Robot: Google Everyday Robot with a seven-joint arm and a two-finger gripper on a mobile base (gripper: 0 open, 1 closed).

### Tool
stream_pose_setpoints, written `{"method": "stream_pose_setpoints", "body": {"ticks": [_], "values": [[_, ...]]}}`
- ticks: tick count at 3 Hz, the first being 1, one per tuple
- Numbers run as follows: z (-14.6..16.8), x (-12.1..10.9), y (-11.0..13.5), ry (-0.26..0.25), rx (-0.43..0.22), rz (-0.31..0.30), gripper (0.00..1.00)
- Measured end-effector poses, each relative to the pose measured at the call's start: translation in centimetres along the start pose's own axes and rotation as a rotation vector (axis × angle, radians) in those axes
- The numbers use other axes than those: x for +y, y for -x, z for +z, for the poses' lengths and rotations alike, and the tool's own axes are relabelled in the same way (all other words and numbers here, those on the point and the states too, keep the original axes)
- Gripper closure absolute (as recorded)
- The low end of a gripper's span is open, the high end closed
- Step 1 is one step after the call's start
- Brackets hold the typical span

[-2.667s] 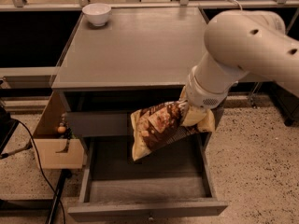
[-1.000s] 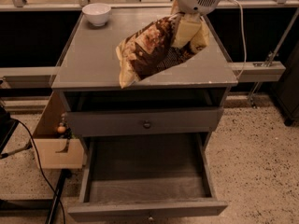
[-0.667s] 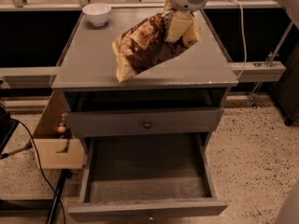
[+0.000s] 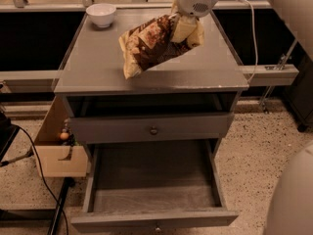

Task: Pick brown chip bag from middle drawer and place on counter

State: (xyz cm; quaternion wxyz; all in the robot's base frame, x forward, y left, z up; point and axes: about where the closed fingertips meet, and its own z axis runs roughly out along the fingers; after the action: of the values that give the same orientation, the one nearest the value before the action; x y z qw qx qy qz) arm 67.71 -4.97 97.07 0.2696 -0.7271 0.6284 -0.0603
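The brown chip bag (image 4: 152,45) hangs tilted above the counter (image 4: 98,62), its lower pale end close to the grey top near the middle. My gripper (image 4: 185,28) is shut on the bag's upper right end, under the white wrist at the top of the view. The middle drawer (image 4: 151,190) is pulled out at the bottom of the cabinet and holds nothing.
A white bowl (image 4: 101,14) sits at the counter's back left corner. The upper drawer front with a dark knob (image 4: 153,130) is shut. A wooden box (image 4: 58,151) and black cables lie on the floor at the left. A white arm part fills the right edge.
The bag was lifted out of the drawer and carried up over the counter. In the last second it has moved slightly back and left, lower over the top.
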Motion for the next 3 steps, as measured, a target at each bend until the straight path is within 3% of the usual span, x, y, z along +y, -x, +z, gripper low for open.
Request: {"method": "stream_pose_setpoints", "body": {"ticks": [1, 3], "values": [[1.8, -0.9, -0.9, -0.025, -0.072, 0.058, 1.00], [4.6, -0.9, -1.8, 0.036, -0.263, 0.222, 1.00]]}}
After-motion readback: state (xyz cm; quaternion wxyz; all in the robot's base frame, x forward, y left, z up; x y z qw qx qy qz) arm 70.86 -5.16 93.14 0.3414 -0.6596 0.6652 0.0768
